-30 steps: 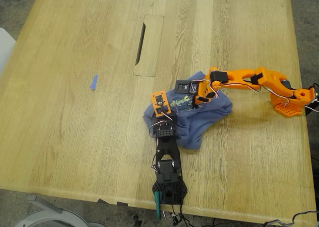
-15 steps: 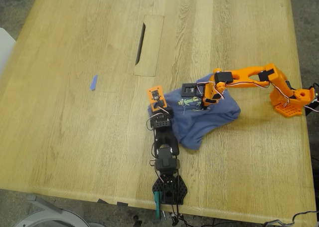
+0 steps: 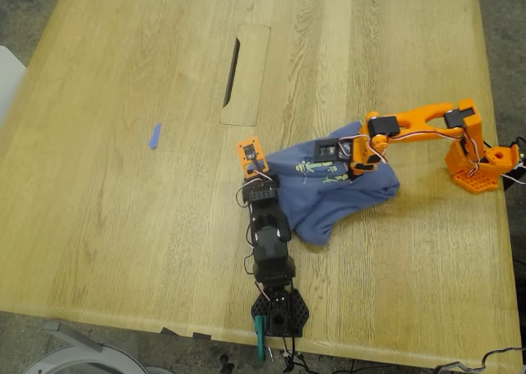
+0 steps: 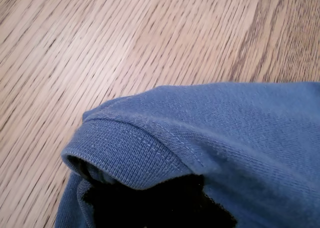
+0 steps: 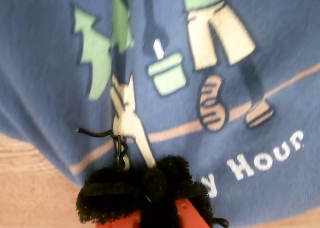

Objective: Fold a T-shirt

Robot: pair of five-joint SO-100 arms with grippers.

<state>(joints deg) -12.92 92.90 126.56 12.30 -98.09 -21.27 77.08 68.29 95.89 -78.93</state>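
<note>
At my first gripper: looks clamped on a ribbed hem of the T-shirt, though only one dark pad shows; at my second gripper: pressed near the chest print, open or closed cannot tell. Shirt bunched on the table between both arms; risk of the hem slipping out or cloth balling up if pulled unevenly. Wrist views give hem stitching and print detail; only the exterior view gives the whole crumpled outline.
</note>
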